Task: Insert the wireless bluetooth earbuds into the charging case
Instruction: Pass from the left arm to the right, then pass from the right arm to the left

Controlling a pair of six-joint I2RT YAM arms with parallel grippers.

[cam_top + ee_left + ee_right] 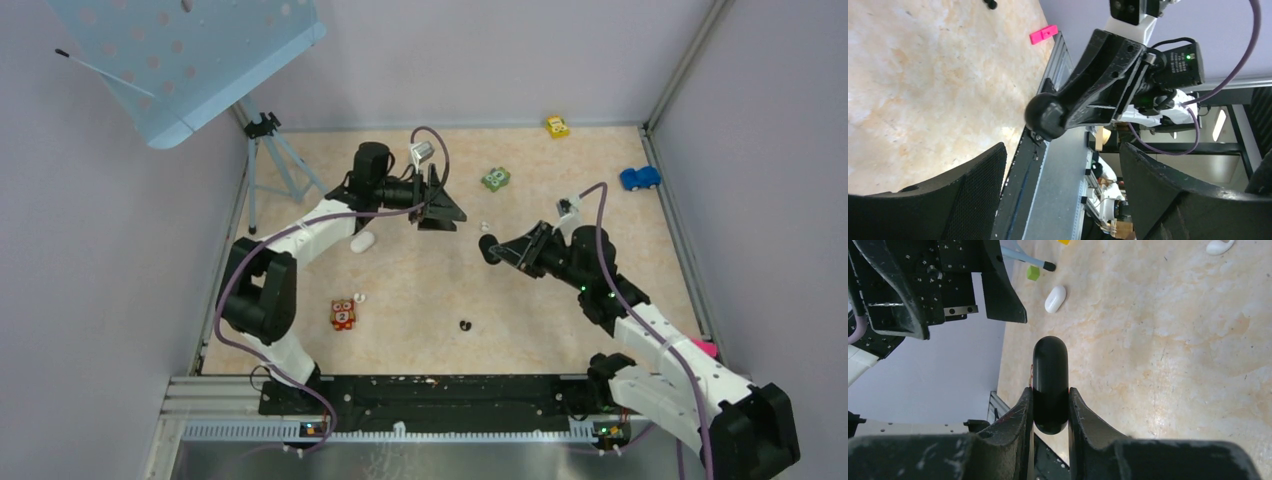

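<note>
The black charging case point(1050, 360) is off the table, pinched by its long sides in the right gripper point(1050, 392), whose fingers are closed tight on its rear half. Its long axis runs across those fingers. In the right wrist view the rounded free end points to 12 o'clock, and from above it points to about 11 o'clock. No seam or lid shows, so it cannot be told whether the case is open.

The left gripper point(438, 210) sits near the case at its 10 o'clock, not touching it. It holds nothing and its fingers stand wide apart, facing the case.

The buds all lie on the table. The white earbud point(484, 226) is just beyond the case at 12 o'clock. The black earbud point(465, 325) is well apart at 6 o'clock. The second white earbud point(359, 297) is out at 8 o'clock, beside the orange owl toy point(342, 314). A white pod point(362, 241) lies at 9 o'clock.

The step looks like presenting the case so the left gripper can take the free end or open it. To do that well, the right arm should hold the axis steady and aimed between the open fingers. The left should close squarely across the free half, since a grip on the rounded tip could let the smooth shell slip out.
</note>
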